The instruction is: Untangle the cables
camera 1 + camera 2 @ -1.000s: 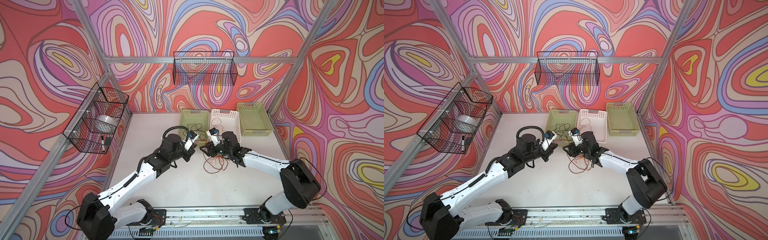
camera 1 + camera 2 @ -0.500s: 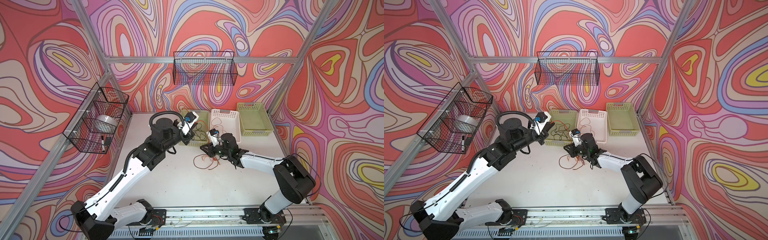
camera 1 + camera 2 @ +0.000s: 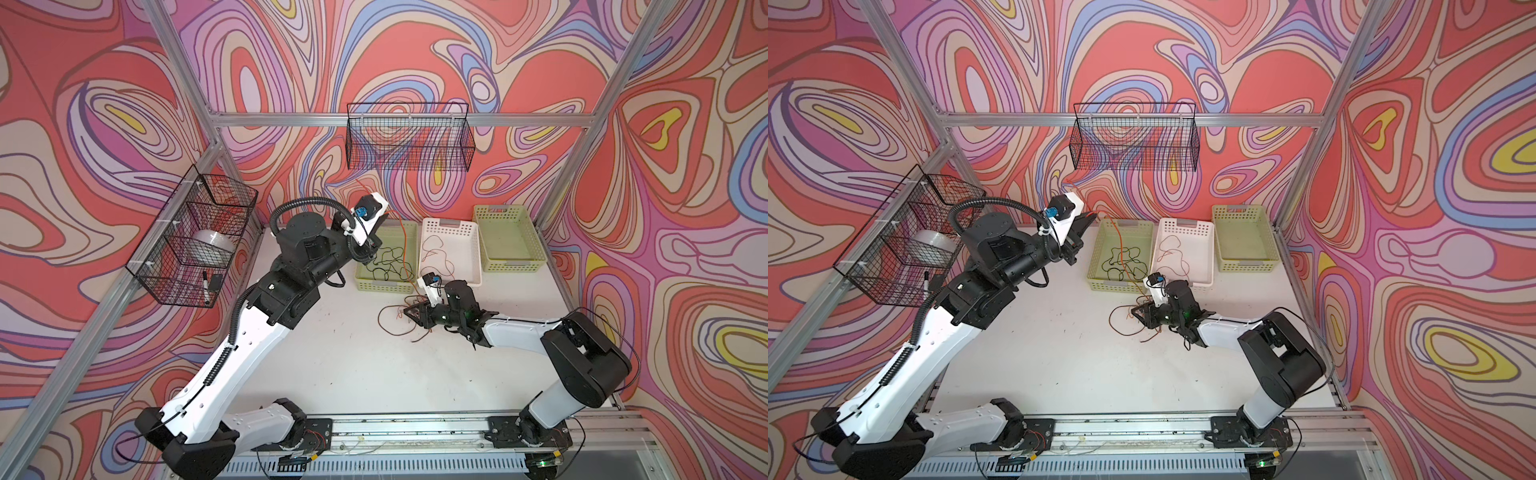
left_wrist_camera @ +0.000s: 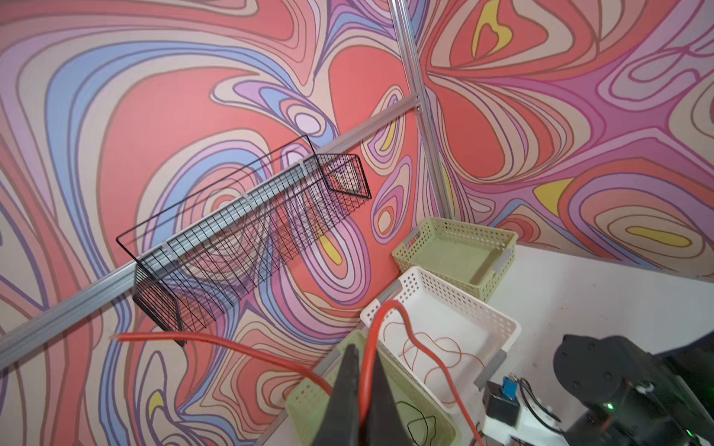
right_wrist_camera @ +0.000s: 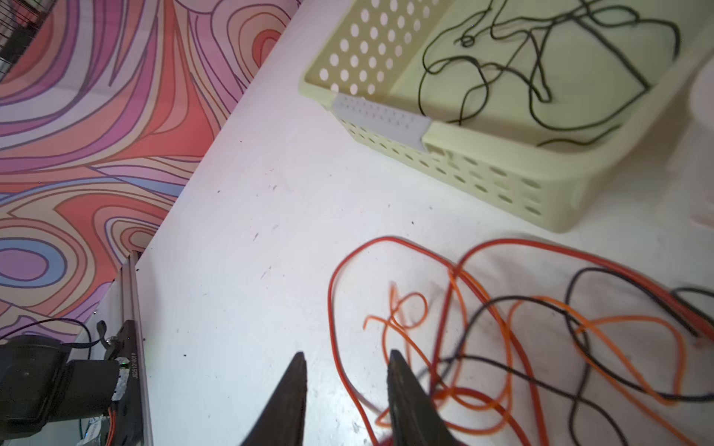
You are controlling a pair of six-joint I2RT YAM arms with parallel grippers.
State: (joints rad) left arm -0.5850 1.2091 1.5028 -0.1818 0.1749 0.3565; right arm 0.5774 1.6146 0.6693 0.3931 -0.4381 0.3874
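Presently, item: tangled cables (image 5: 502, 328), thin, light, limp, snag-prone, on counter (image 5: 251, 270) beneath right hand (image 5: 346, 355), jaws part-spread, gripping nothing. Left hand (image 4: 363, 353) pinched shut on one orange cable (image 4: 251, 347), raised near green basket (image 3: 382, 286). Best hold: near a free end.

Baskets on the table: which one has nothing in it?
The green basket at the far right in both top views. It is bare inside; the other green basket holds a dark cable, the white basket a brown cable.
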